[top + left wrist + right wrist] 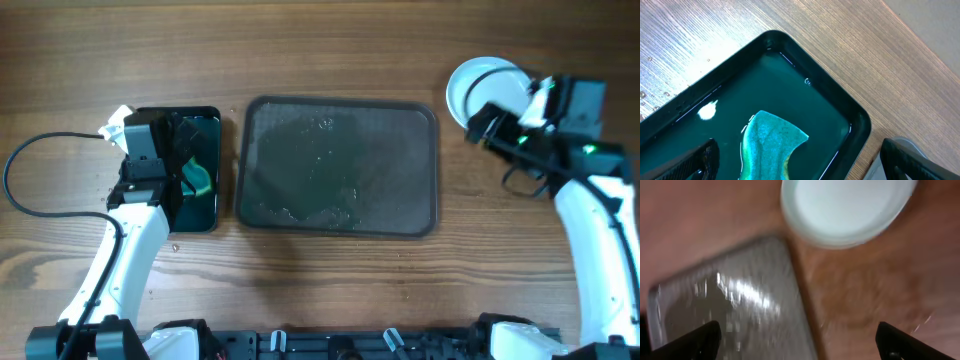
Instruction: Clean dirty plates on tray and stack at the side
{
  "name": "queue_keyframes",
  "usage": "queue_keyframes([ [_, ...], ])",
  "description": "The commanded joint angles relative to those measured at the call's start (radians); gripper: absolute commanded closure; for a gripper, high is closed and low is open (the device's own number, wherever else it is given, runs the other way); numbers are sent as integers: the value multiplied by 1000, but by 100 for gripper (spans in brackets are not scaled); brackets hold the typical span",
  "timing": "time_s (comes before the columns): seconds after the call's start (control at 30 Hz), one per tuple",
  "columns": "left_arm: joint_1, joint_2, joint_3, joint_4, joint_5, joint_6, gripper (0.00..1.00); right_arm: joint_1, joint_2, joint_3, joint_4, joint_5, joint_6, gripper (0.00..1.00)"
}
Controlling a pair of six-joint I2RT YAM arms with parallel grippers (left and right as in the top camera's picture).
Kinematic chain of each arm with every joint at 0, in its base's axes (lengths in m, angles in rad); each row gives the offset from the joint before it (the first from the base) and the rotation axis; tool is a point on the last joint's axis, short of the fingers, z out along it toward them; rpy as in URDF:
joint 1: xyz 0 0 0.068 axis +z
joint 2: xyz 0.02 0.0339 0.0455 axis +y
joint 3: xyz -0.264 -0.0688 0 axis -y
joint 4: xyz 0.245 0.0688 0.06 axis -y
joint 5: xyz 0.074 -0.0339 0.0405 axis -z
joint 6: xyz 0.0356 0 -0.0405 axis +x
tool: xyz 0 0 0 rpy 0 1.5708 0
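Plates [478, 85] sit stacked on the surface [330, 40] beside the tray [340, 150]; right fingers [692, 340] apart, left fingers [912, 160] apart above a teal sponge [772, 145]

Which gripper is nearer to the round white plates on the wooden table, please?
Right. The right gripper hovers just beside the round white plates, on their robot-facing side. The left gripper is far off, over the small glossy black tray beyond the large dark grey tray.

The brown wooden table [330, 60] carries a large dark grey rectangular tray [380, 150] centrally, a small glossy black tray [205, 215] near its left edge, and round white plates [470, 85] toward its far right corner.
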State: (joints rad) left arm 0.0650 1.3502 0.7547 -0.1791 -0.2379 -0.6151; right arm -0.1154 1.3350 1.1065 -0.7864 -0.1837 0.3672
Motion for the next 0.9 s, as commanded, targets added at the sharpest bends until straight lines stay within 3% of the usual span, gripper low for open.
queue_keyframes([
  [0.0,5,0,3,2,-13,1,0,47,-9,-35,-16,-42,-16,0],
  [0.43,5,0,3,2,-13,1,0,46,-3,-35,-44,-1,-71,0],
  [0.63,5,0,3,2,-13,1,0,47,-14,-80,-24,-117,-374,0],
  [0.77,5,0,3,2,-13,1,0,47,-150,-224,117,-167,-414,0],
  [0.87,5,0,3,2,-13,1,0,47,-340,-414,365,-263,-417,0],
])
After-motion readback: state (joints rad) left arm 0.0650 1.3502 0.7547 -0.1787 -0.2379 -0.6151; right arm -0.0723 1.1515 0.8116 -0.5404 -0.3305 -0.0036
